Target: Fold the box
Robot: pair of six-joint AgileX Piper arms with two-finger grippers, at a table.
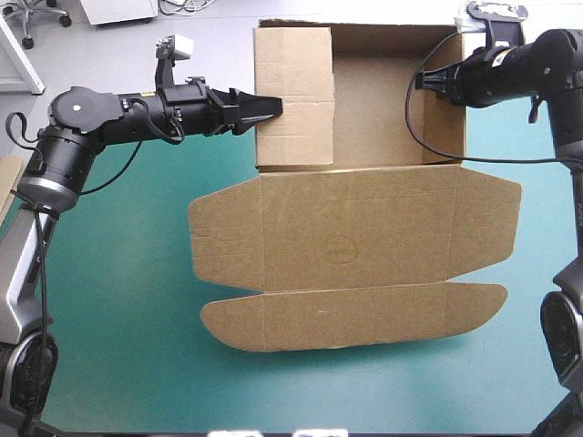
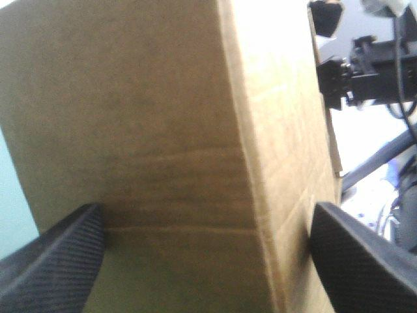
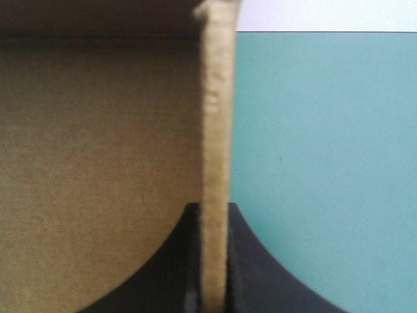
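Note:
The brown box (image 1: 364, 228) lies at the table's far middle. Its far half forms an open tray with raised walls, and the lid with its flaps lies flat toward the front. A wide left panel (image 1: 291, 91) leans in over the tray. My left gripper (image 1: 269, 107) is at this panel's outer face; in the left wrist view the left gripper (image 2: 205, 212) stands open, fingers wide apart, with the folded board (image 2: 169, 130) filling the space ahead. My right gripper (image 1: 428, 82) is on the right wall (image 1: 446, 118). The right gripper (image 3: 214, 208) is shut on that wall's edge (image 3: 215, 117).
The teal-green cover (image 1: 118, 319) shows bare at the left and front. A strip of more brown board (image 1: 7, 187) shows at the table's left edge. The tray stands close to the table's far edge. The right arm (image 2: 365, 72) shows beyond the box in the left wrist view.

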